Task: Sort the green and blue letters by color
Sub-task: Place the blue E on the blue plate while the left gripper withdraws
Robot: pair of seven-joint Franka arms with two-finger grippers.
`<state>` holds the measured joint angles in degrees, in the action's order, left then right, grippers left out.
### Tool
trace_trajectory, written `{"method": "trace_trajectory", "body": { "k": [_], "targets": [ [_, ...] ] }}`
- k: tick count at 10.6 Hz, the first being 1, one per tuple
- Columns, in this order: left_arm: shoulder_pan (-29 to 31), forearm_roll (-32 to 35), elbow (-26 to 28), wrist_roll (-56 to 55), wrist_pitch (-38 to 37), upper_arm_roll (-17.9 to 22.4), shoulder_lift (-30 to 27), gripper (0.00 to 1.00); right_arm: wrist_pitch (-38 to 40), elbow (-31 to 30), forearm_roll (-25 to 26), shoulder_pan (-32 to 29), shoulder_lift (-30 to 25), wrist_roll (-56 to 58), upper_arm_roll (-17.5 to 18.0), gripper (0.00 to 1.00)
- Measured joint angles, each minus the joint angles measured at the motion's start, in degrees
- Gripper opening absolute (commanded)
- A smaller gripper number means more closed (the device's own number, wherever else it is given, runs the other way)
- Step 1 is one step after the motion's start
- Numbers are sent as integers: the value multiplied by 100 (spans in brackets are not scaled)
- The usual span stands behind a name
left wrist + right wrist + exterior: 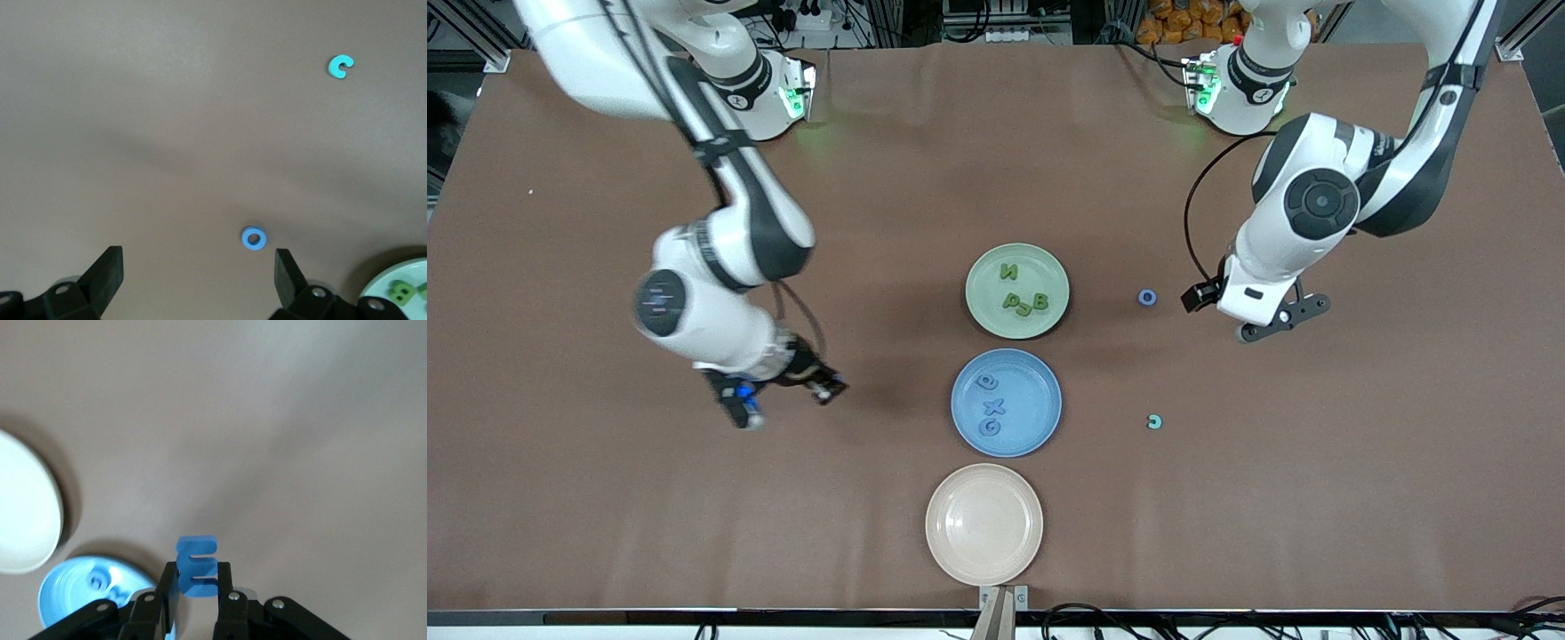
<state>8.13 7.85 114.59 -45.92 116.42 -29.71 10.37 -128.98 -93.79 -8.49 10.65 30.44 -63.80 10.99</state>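
Observation:
My right gripper [743,404] is shut on a blue letter E [195,565] and holds it over bare table, toward the right arm's end from the blue plate [1049,427]. That plate holds three blue letters [994,407]. The green plate [983,267] holds several olive-green letters [1024,300]. A blue letter O [1147,297] lies on the table beside the green plate, toward the left arm's end. A teal letter C [1154,421] lies nearer the front camera. My left gripper [1267,327] is open and empty above the table beside the O [253,238]. The C [340,66] lies apart.
An empty beige plate [983,524] lies nearest the front camera, in line with the other two plates. It also shows in the right wrist view [23,513], next to the blue plate [67,597]. The green plate's edge [383,283] shows in the left wrist view.

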Motion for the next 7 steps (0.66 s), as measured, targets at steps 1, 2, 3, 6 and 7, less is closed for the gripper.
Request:
{"method": "trace_trajectory", "body": {
  "k": [1,2,3,6,7],
  "targets": [
    [-344,-224,101,333,8,435,-196,100,-34,373,287,429,349,-601,-7,0],
    [-637,-520,135,747,8,882,-364,100,-77,806,684,794,754,-1255,-13,0],
    [-825,-672,137,1072,-26,1241,-513,100,-85,1187,892,1057,1111,-1701,-19,0],
    [-789,-762,-288,1275,-347,1625,-802,100,-253,2015,1000,1639,1846,-2164,-41,0],
    [-730,-762,-726,1283,-768,1643,-795,100,-401,2150,1004,1764,1947,-2188,-48,40]
  ]
}}
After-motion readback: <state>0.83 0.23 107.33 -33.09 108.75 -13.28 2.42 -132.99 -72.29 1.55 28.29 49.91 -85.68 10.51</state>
